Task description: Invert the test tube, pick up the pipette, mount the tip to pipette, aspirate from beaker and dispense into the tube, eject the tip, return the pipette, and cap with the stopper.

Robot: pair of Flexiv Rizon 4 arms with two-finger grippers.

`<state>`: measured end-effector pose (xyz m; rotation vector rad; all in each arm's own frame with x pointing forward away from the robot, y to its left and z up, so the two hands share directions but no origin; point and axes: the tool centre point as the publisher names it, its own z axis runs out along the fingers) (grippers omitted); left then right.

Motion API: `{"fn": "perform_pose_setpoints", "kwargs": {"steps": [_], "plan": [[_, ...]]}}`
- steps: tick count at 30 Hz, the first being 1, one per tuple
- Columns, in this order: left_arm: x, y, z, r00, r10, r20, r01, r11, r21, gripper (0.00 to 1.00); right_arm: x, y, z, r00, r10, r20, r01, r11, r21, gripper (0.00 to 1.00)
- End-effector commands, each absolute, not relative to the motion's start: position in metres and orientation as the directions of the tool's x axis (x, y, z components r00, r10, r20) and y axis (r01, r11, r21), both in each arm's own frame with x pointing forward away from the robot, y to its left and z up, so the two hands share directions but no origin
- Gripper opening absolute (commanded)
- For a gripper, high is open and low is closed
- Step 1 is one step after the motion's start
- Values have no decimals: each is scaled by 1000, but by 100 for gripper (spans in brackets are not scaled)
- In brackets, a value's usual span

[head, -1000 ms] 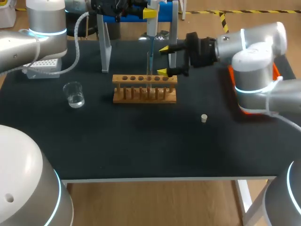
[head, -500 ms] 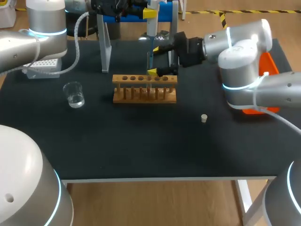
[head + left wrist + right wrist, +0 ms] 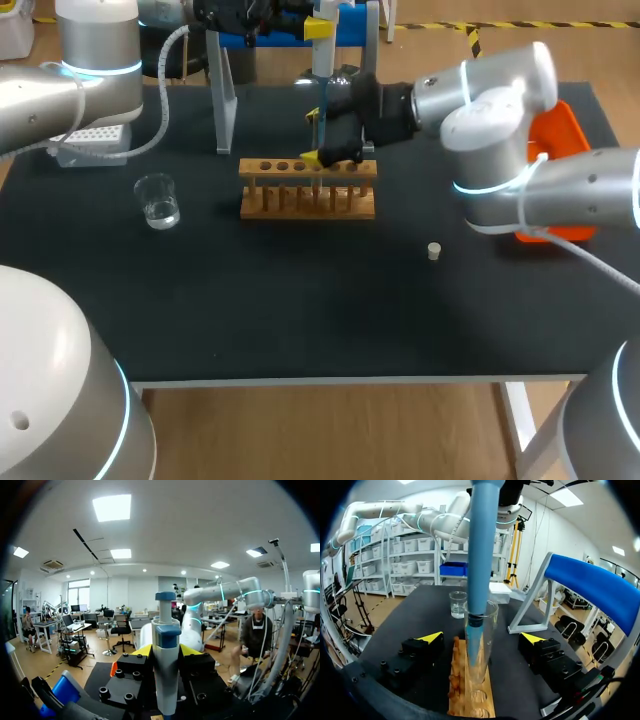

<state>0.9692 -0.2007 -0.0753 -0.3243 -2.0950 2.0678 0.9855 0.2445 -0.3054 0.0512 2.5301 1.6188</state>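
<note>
- Standing upright in the wooden rack (image 3: 308,190), a clear glass tube (image 3: 483,645) takes the tapered blue end of the pipette (image 3: 165,660), which comes straight down into its mouth.
- The right gripper (image 3: 481,638) is spread wide just above the rack, one black finger on either side of the tube, neither touching it.
- The left gripper (image 3: 166,651) is clamped on the pipette's white-and-blue body, high above the rack.
- The rack is pale wood: a top bar with a row of round holes, carried on thin pegs.
- A small clear beaker (image 3: 158,200) with a little clear liquid stands well left of the rack. A pale, stubby stopper (image 3: 434,251) lies in front of the rack, to its right.
- A stand (image 3: 590,582) with a curved blue top rises just behind the rack.
- A white tip box (image 3: 92,141) sits far left of the rack. An orange tray (image 3: 572,128) sits far right, partly hidden by the right arm.
- The table (image 3: 300,310) is matte black.
- The liquid level in the tube is hard to make out.
</note>
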Motion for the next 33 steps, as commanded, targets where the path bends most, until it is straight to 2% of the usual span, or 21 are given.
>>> {"fn": "perform_pose_setpoints", "kwargs": {"steps": [1,33], "plan": [[971,-200,-75,-959,283,-24,29,11,-1000,0,984,249,-312,-989,106,-105,-50,424,904,100],[971,-200,-75,-959,283,-24,29,11,-1000,0,984,260,-316,-988,98,-116,-59,456,888,100]]}}
